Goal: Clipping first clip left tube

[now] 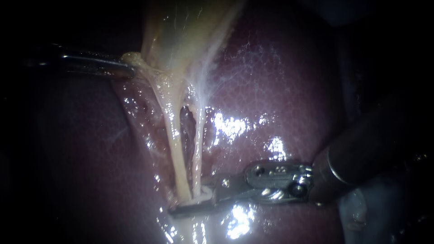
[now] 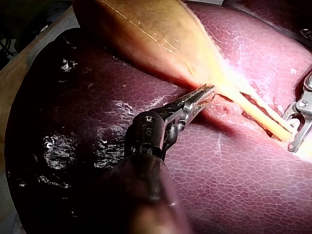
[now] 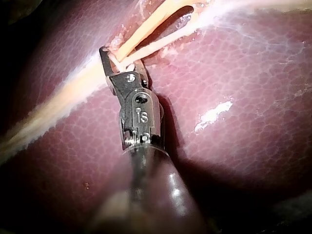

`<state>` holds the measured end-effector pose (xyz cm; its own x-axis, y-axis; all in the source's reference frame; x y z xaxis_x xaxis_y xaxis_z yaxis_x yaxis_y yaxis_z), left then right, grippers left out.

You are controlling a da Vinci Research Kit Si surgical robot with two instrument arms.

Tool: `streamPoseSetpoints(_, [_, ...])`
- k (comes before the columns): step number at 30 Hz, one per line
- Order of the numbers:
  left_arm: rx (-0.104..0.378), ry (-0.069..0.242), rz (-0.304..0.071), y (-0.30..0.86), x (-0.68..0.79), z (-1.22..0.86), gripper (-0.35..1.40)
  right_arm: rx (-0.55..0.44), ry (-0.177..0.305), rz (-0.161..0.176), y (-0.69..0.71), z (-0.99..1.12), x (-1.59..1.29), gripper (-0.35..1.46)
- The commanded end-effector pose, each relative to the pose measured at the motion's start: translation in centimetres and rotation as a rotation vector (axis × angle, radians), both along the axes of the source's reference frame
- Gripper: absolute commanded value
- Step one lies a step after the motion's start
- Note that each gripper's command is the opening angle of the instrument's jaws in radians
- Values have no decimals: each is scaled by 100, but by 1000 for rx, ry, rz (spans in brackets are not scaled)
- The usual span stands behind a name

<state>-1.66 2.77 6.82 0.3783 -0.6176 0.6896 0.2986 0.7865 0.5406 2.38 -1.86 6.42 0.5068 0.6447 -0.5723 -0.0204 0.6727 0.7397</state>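
Zero clips on yet: right instrument's (image 1: 193,200) jaws gape astride the right tube, left instrument's (image 1: 129,68) jaws clamp the gallbladder (image 1: 181,31) above.

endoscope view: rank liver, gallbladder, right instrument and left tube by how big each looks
1. liver, fills most of the view
2. right instrument or gallbladder: unsure; the shaft is near the camera, the gallbladder runs out of view
3. left tube, thinnest
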Motion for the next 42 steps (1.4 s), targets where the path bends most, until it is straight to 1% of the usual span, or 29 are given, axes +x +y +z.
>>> streamPoseSetpoints(1, [0,0,0,0,0,0,-35,0,0,0,0,0,0,20])
streamPoseSetpoints(7, [0,0,0,0,0,0,-35,-1,-3,0,1,1,1,39])
streamPoseSetpoints(10, [0,0,0,0,0,0,-35,3,11,11,3,5,2,46])
streamPoseSetpoints(14, [0,0,0,0,0,0,-35,9,35,33,9,13,0,50])
streamPoseSetpoints(17, [0,0,0,0,0,0,-35,-5,41,31,14,20,-5,50])
streamPoseSetpoints(21, [0,0,0,0,1,0,-35,-6,42,33,23,23,-14,50])
streamPoseSetpoints(24, [0,0,0,0,1,0,-35,-12,44,33,30,18,-21,50])
streamPoseSetpoints(28, [0,0,0,0,1,0,-35,0,63,51,40,9,-30,50])
streamPoseSetpoints(33, [0,0,0,0,1,0,-35,10,68,57,51,1,-42,50])
streamPoseSetpoints(42, [1,-2,2,-1,1,0,-35,10,73,58,58,-3,-59,50])
